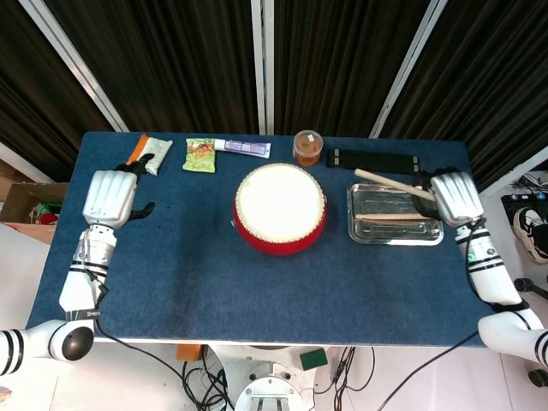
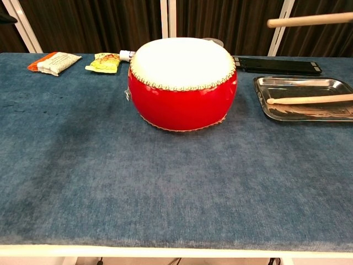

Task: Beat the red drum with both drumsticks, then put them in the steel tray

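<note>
Right of the red drum (image 1: 280,208), one drumstick (image 1: 400,217) already lies in the steel tray (image 1: 368,235). Above the tray, the right hand (image 1: 455,198) grips the second drumstick (image 1: 394,185), unreleased. Far left, the left hand (image 1: 110,197) holds nothing, fingers loosely curled.

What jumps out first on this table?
The red drum with its pale skin sits mid-table on the blue cloth. To its right, a steel tray holds one drumstick, while the right hand holds a second drumstick above it. The left hand hovers far left, holding nothing.
</note>
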Controlling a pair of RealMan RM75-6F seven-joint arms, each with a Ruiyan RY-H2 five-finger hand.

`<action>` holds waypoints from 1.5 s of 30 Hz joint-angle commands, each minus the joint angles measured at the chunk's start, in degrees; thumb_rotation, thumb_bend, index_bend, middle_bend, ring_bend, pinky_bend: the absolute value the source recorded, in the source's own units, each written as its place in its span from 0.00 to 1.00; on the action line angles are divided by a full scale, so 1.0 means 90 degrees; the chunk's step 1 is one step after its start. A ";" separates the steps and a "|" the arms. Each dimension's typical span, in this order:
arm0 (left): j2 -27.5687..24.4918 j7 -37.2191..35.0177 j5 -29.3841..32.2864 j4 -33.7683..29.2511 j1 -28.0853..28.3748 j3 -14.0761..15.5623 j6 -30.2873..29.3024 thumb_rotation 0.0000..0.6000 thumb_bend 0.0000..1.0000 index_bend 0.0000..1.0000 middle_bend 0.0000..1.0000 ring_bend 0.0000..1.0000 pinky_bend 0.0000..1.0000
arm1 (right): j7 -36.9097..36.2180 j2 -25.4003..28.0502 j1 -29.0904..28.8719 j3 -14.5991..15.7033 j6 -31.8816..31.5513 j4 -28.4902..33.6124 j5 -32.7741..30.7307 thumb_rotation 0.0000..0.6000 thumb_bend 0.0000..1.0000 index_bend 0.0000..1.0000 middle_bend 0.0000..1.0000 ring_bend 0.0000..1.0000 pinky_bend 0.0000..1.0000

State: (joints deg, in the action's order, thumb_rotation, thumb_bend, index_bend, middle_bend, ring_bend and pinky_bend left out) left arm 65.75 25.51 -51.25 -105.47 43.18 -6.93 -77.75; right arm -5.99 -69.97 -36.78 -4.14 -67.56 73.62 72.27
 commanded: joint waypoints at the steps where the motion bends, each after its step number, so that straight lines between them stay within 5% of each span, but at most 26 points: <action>1: -0.0027 -0.0108 -0.0158 -0.0042 -0.0130 -0.0064 -0.0065 1.00 0.19 0.15 0.33 0.40 0.74 | -0.0481 -0.0189 0.0342 0.0218 0.0257 -0.0614 0.0054 1.00 0.76 0.81 0.70 0.50 0.48; 22: -0.0018 0.0083 -0.0045 -0.0181 -0.0396 -0.0465 0.0222 1.00 0.19 0.14 0.33 0.40 0.74 | -0.1993 -0.1613 -0.0049 0.0465 0.1502 -0.3069 0.1235 1.00 0.72 0.78 0.65 0.49 0.44; 26: -0.0005 0.0061 -0.0047 -0.0184 -0.0469 -0.0501 0.0239 1.00 0.19 0.14 0.33 0.39 0.74 | -0.2197 -0.1845 -0.0184 0.0472 0.1695 -0.3553 0.1361 1.00 0.60 0.68 0.56 0.42 0.40; 30: -0.0039 0.0033 -0.0014 -0.0206 -0.0538 -0.0498 0.0334 1.00 0.19 0.14 0.33 0.38 0.74 | -0.2165 -0.1990 -0.0240 0.0457 0.1812 -0.3875 0.1397 1.00 0.47 0.47 0.42 0.31 0.34; 34: -0.0031 0.0013 -0.0021 -0.0180 -0.0602 -0.0487 0.0395 1.00 0.19 0.13 0.33 0.38 0.74 | -0.2018 -0.2099 -0.0301 0.0383 0.2054 -0.4060 0.1311 1.00 0.38 0.37 0.39 0.29 0.33; 45: -0.0363 -0.0205 -0.0420 -0.0196 -0.1014 -0.0389 0.0210 1.00 0.18 0.13 0.33 0.36 0.65 | -0.1743 -0.1852 -0.0111 0.0152 0.1862 -0.3674 0.1112 1.00 0.31 0.19 0.30 0.21 0.30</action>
State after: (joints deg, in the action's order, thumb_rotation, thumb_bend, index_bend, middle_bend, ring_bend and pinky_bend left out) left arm 63.27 24.26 -54.16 -107.13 34.75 -10.82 -75.61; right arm -21.85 -87.96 -38.80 -2.14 -48.82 38.81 82.63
